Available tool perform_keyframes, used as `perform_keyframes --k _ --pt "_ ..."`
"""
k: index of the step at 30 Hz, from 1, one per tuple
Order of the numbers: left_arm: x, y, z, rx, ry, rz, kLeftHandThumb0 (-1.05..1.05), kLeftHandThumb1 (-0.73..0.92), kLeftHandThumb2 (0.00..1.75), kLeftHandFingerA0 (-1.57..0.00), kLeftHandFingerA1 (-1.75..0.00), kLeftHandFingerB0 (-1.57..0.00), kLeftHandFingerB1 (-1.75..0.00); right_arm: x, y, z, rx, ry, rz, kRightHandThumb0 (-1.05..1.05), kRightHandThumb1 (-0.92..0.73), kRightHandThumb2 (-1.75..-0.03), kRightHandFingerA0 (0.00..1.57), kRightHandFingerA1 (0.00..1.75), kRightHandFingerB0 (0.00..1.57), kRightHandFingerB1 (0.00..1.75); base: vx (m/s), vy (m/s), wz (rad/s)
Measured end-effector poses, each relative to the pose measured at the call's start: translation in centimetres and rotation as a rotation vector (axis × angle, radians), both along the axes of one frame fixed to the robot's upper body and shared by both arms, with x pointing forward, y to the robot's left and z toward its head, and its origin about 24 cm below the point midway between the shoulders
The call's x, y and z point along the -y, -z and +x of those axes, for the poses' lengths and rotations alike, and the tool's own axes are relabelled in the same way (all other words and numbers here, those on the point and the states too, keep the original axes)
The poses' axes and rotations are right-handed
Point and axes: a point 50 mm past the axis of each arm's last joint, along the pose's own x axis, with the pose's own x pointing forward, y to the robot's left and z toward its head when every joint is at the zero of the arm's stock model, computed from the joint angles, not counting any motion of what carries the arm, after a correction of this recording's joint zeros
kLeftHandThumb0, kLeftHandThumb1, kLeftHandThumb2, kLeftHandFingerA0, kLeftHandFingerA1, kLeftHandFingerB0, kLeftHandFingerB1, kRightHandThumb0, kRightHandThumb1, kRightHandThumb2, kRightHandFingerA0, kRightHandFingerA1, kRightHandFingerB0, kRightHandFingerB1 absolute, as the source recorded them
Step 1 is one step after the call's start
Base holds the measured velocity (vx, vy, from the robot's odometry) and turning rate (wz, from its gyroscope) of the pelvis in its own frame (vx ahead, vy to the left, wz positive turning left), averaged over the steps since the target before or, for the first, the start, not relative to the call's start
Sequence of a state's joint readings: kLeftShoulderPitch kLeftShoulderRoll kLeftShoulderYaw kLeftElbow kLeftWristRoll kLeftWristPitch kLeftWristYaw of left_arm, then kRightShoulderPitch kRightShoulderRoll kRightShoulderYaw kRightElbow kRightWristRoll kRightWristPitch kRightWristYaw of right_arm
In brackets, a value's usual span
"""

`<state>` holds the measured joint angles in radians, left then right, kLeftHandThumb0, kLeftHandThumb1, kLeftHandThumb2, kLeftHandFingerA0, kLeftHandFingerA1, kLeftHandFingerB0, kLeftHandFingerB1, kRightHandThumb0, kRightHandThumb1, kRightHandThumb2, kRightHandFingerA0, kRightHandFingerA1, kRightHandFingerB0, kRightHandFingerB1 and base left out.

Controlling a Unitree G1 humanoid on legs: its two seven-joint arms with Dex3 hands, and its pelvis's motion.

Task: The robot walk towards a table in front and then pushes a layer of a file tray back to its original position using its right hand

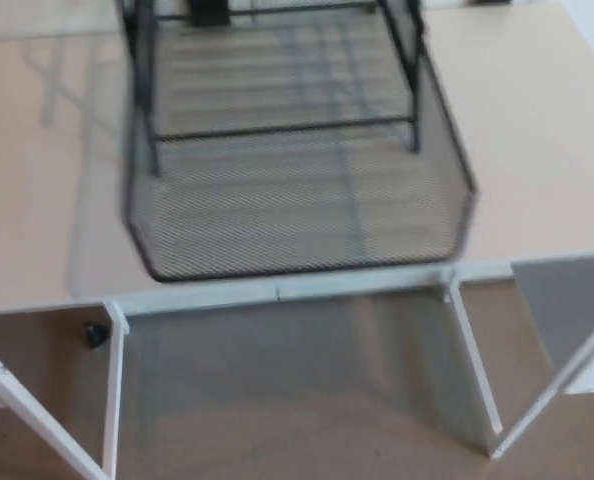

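Nearest to us we see the brown floor (307,440) under the table. White table legs (477,365) stand on it, some straight and some slanted. A small black thing (96,334) sits low by the left legs, but it is too blurry for us to tell what it is. At the right, a grey panel (567,305) hangs down just below the table's near edge.

Next comes the table (537,150). Its top is pale and smooth, and its white near edge runs across from left to right.

On the table sits the black file tray (277,130), made of wire mesh. It is in the middle of the table. Its bottom layer (297,215) sticks out toward us, past the layers above it. The front lip of this layer comes almost to the table's near edge, and its front corners are cut at a slant. We can see the pale table through the mesh.

Farther back, thin black posts (415,100) stand at the left and right sides of the tray and hold a black bar across it. The upper layers are behind that bar, toward the far edge of the table, and the top of the tray is cut off from our sight.

We do not see the left robot hand or the right robot hand, so we cannot tell if their fingers are apart or together.
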<state>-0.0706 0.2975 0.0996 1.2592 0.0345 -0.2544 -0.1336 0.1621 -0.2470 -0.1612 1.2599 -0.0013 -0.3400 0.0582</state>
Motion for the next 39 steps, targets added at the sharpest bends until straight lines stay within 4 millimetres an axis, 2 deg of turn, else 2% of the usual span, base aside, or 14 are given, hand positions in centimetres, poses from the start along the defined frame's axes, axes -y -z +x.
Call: perform_keyframes --k 3,4,5,6,7,8,9,21,22,23,24,25,38,39 --pt "-0.1 -0.1 0.1 0.002 0.001 -0.003 -0.39 0.33 1.02 -0.62 -0.88 -0.22 -0.64 -0.2 0.0 0.2 0.007 -0.002 0.004 -0.39 -0.53 -1.03 0.37 0.71 0.09 0.53 0.09 0.098 0.05" --pt "-0.1 -0.1 0.1 0.001 0.001 -0.005 -0.39 0.33 1.02 -0.63 -0.88 -0.23 -0.64 -0.2 0.0 0.2 0.007 -0.001 0.004 -0.44 -0.71 -0.71 0.34 0.75 0.17 0.48 0.08 0.040 0.07" --pt "-0.1 -0.1 0.1 0.001 0.002 -0.009 -0.40 0.32 1.02 -0.64 -0.89 -0.24 -0.65 -0.2 0.1 0.2 0.006 0.000 0.005 -0.41 -0.53 -1.03 0.37 0.71 0.10 0.53 0.11 0.028 0.05" --pt "-0.1 -0.1 0.1 0.001 0.003 -0.011 -0.40 0.32 1.02 -0.64 -0.89 -0.24 -0.65 -0.2 0.1 0.2 0.005 0.002 0.005 -0.41 -0.53 -1.03 0.37 0.71 0.10 0.53 0.10 0.008 0.08" --pt "-0.1 -0.1 0.1 0.002 0.004 -0.013 -0.42 0.33 1.03 -0.64 -0.90 -0.25 -0.66 -0.2 0.1 0.1 0.004 0.003 0.005 -0.45 -0.72 -0.72 0.31 0.74 0.16 0.48 0.09 -0.023 0.07" --pt "-0.1 -0.1 0.1 0.002 0.005 -0.014 -0.42 0.34 1.04 -0.64 -0.90 -0.25 -0.66 -0.2 0.1 0.1 0.003 0.003 0.006 -0.45 -0.72 -0.70 0.32 0.72 0.17 0.47 0.00 0.000 0.00" --pt "-0.1 -0.1 0.1 0.001 0.007 -0.015 -0.43 0.34 1.04 -0.63 -0.89 -0.24 -0.66 -0.2 0.1 0.1 0.002 0.003 0.006 -0.40 -0.53 -1.02 0.35 0.68 0.10 0.52 0.06 -0.082 0.07" --pt "0.1 -0.3 0.9 0.012 0.029 -0.029 -0.44 0.33 1.02 -0.67 -0.91 -0.25 -0.66 -0.4 0.2 0.1 -0.013 -0.011 -0.011 -0.39 -0.52 -1.02 0.39 0.71 0.11 0.53 0.04 -0.104 0.03" --pt "0.2 -0.3 0.9 0.011 0.033 -0.028 -0.44 0.32 1.03 -0.68 -0.92 -0.25 -0.67 -0.4 0.2 0.1 -0.014 -0.014 -0.013 -0.44 -0.71 -0.69 0.34 0.73 0.19 0.47 0.04 0.088 -0.06" --pt "0.2 -0.3 0.9 0.011 0.034 -0.028 -0.43 0.32 1.02 -0.69 -0.92 -0.26 -0.66 -0.4 0.2 0.1 -0.014 -0.015 -0.015 -0.44 -0.71 -0.69 0.35 0.74 0.19 0.48 0.03 0.124 -0.07" --pt "0.2 -0.3 1.0 0.012 0.035 -0.028 -0.43 0.32 1.02 -0.69 -0.92 -0.26 -0.66 -0.4 0.2 0.1 -0.013 -0.015 -0.015 -0.44 -0.71 -0.69 0.35 0.74 0.19 0.48 0.03 0.161 -0.03" --pt "0.2 -0.3 1.0 0.013 0.036 -0.028 -0.42 0.32 1.02 -0.68 -0.92 -0.27 -0.67 -0.4 0.2 0.1 -0.012 -0.016 -0.016 -0.40 -0.52 -1.02 0.37 0.70 0.11 0.53 0.03 0.209 -0.06" --pt "-0.1 -0.6 1.5 0.015 0.045 -0.015 -0.45 0.37 0.94 -0.58 -1.05 -0.29 -0.76 -0.9 0.2 0.7 0.010 -0.051 -0.019 -0.41 -0.51 -1.01 0.37 0.69 0.11 0.53 0.01 0.096 0.04" --pt "-0.1 -0.6 1.5 0.014 0.045 -0.015 -0.41 0.32 1.00 -0.68 -0.91 -0.30 -0.67 -0.9 0.2 0.7 0.012 -0.052 -0.021 -0.45 -0.70 -0.69 0.35 0.72 0.18 0.47 -0.02 -0.093 0.03"
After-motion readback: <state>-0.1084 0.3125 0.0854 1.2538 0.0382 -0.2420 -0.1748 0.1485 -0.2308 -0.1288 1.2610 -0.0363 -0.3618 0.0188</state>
